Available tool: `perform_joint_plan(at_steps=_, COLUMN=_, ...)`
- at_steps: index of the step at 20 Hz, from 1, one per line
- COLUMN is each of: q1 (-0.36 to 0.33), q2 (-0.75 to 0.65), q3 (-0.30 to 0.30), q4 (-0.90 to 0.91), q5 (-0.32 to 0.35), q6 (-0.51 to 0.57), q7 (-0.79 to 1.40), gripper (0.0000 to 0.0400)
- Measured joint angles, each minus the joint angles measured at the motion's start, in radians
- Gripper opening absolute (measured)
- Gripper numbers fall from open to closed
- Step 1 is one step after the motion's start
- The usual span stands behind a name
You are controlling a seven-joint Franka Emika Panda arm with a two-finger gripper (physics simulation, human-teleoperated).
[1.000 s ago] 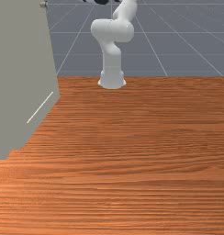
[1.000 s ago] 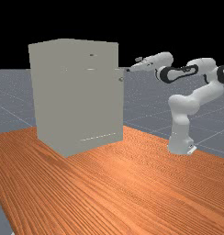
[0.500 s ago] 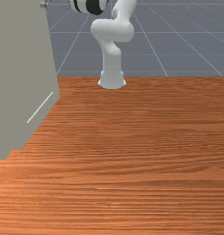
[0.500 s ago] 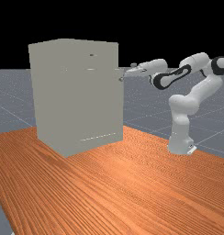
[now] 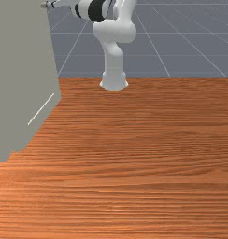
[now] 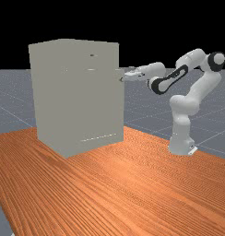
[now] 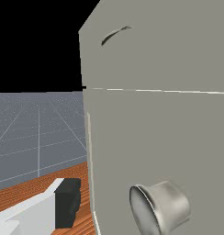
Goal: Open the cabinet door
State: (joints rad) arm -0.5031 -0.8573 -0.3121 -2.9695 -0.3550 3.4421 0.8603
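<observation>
One finger of the gripper [image 6: 126, 76] stands in the wrist view with its dark pad [image 7: 67, 203] parted from the metal knob [image 7: 171, 204], and open space lies beside that pad. So the gripper is open, with no hold on the knob; how wide it stands I cannot tell. The knob juts from the cabinet door [image 7: 132, 119], just beside the fingertips. Past it the door, which looks shut as far as this angle lets me judge, runs up to a thin pale seam [image 7: 155, 91], with a curved handle [image 7: 114, 36] on the panel above. The grey cabinet [image 6: 77, 101] stands on the wooden table [image 6: 133, 184], at the front view's left. Behind the gripper, the white arm [image 6: 183, 105] bends back and down to its base [image 6: 180, 146], toward the far view's right.
</observation>
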Motion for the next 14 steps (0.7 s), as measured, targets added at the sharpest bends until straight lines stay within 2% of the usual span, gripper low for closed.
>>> perform_joint_plan(at_steps=4, q1=-0.045, q2=-0.001, q3=0.127, q4=-0.014, q5=0.059, q6=0.012, q7=0.068, gripper=0.0400)
perform_joint_plan(at_steps=7, q1=-0.061, q2=-0.022, q3=0.190, q4=-0.028, q5=0.090, q6=0.007, q7=0.106, gripper=0.0400)
perform_joint_plan(at_steps=11, q1=-0.104, q2=-0.069, q3=0.385, q4=-0.055, q5=0.175, q6=0.009, q7=0.212, gripper=0.0400)
perform_joint_plan(at_steps=14, q1=-0.092, q2=-0.089, q3=0.581, q4=-0.045, q5=0.222, q6=-0.006, q7=0.297, gripper=0.0400)
